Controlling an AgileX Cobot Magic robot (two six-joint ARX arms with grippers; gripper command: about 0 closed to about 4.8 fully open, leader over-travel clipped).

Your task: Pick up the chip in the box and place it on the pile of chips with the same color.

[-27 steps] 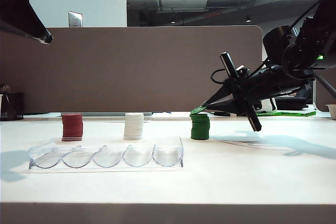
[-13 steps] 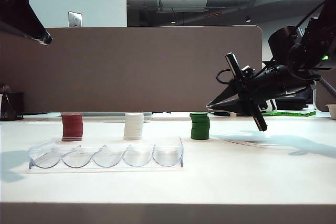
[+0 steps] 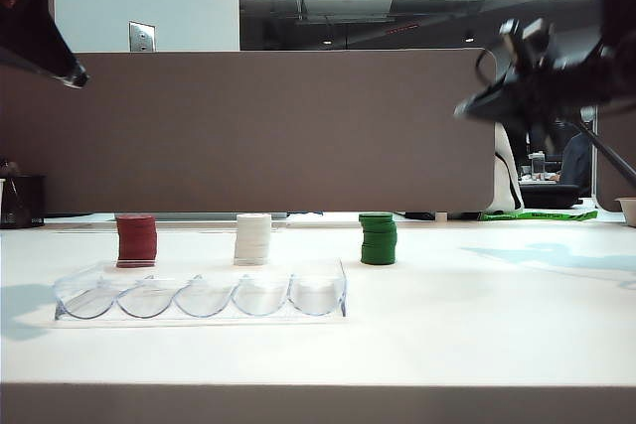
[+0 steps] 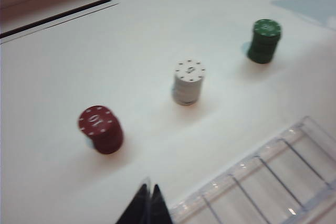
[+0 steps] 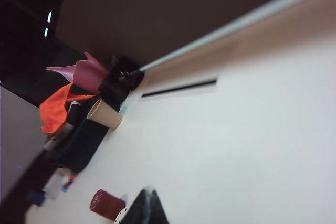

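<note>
The pile of dark-green chips stands on the table right of the white and red stacks. Its top chip shows white marks on its face. The clear box lies in front of the stacks with all its slots empty. My right gripper hangs blurred, high above the table and to the right of the green pile, jaws shut on nothing. Raised at the far upper left, my left gripper is also shut and empty, above the table near the box's edge.
A red stack and a white stack stand left of the green pile. A brown partition runs behind the table. The right wrist view shows a paper cup and dark clutter at the table's far end.
The right gripper held a green chip at the top of the green pile, let it go there, then swung up and to the right and shut. The left arm stayed put.
</note>
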